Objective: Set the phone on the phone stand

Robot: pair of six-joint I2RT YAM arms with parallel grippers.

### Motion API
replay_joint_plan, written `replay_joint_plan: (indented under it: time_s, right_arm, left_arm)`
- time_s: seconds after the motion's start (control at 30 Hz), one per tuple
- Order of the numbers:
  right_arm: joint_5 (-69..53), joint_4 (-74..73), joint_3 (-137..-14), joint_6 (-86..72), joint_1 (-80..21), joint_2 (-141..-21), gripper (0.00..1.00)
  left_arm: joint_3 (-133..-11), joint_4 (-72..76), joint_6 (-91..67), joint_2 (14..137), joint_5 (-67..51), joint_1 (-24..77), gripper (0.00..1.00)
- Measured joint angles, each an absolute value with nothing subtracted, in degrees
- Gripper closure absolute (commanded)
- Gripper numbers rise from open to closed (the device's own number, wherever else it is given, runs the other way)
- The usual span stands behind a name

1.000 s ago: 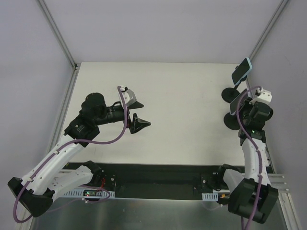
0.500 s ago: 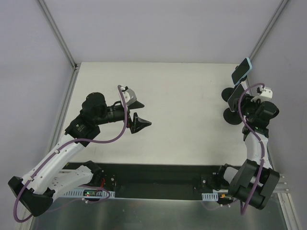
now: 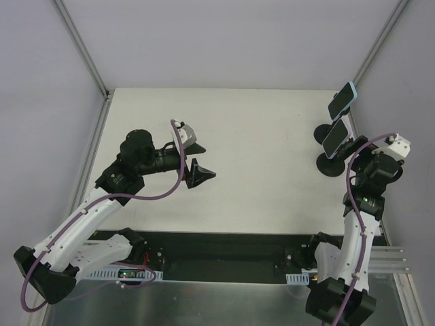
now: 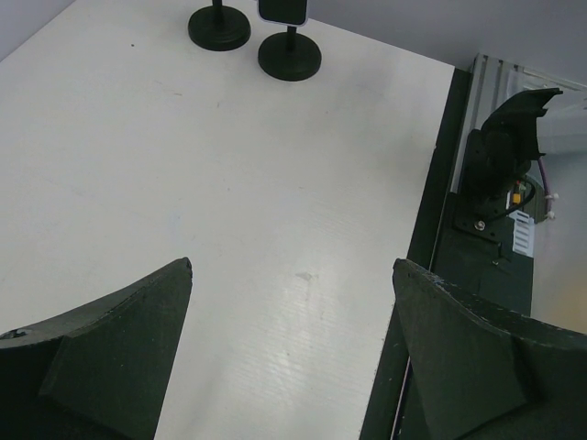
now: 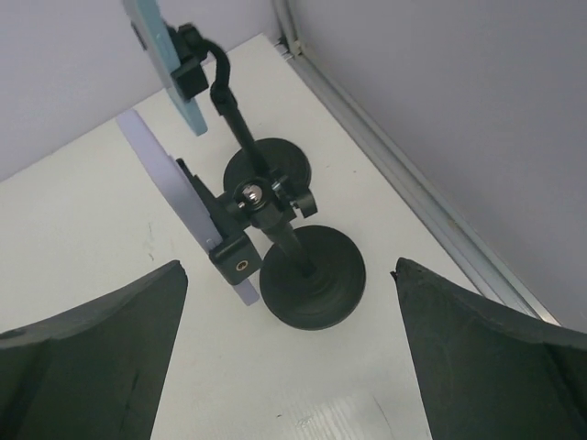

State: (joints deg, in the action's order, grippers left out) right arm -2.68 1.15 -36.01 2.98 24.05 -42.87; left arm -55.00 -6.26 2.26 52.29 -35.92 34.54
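A lavender phone sits clamped in the nearer black phone stand at the table's right edge; from above the same phone tilts over the stand's round base. My right gripper is open just right of the stand, fingers wide on either side of the base and touching nothing; in the top view my right gripper is just right of the phone. My left gripper hangs open and empty over the table's left-middle, also seen as the left gripper above bare table.
A second black stand carrying a light-blue phone stands just behind the first. The table's metal side rail runs close along the right of both stands. A dark base strip lines the near edge.
My right gripper has opened wide, released the lavender phone and drawn back to the right; the phone stays in the stand's clamp. The left arm has hardly moved.
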Motion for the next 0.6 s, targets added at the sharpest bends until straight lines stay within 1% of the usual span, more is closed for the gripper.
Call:
replay_joint_plan:
  time_s: [0.1,0.2,0.27,0.3,0.33,0.43,0.53,0.6]
  right_arm:
    - [2.5,-4.4,-39.4,0.7,24.1,-40.6,0.04]
    - [8.4,-12.4,-46.2,-1.6,23.1,-40.7,0.03]
    - [12.3,-17.7,-51.0,-2.1,20.0,-41.7,0.03]
    - [15.6,-20.2,-53.7,-2.0,17.0,-42.5,0.03]
    - [18.7,-21.9,-56.1,-1.7,12.8,-43.2,0.03]
    - [27.4,-24.8,-60.7,0.9,-5.6,-44.6,0.03]
    - [35.6,-26.7,-62.3,3.4,-24.0,-46.1,0.04]
    - [38.7,-26.9,-62.4,4.6,-33.2,-48.0,0.04]
  left_arm:
    - [-55.0,-6.3,2.3,52.5,-35.9,34.5,0.11]
    - [-55.0,-6.3,2.3,52.7,-35.8,34.5,0.11]
    - [-55.0,-6.3,2.3,52.7,-35.5,34.5,0.11]
    - [-55.0,-6.2,2.3,52.8,-35.4,34.5,0.11]
    - [-55.0,-6.3,2.3,52.8,-35.2,34.5,0.11]
    - [-55.0,-6.3,2.3,52.9,-33.8,34.5,0.11]
    - [-54.8,-6.2,2.3,53.0,-31.6,34.5,0.11]
    - [-54.5,-6.2,2.3,53.0,-29.3,34.5,0.11]
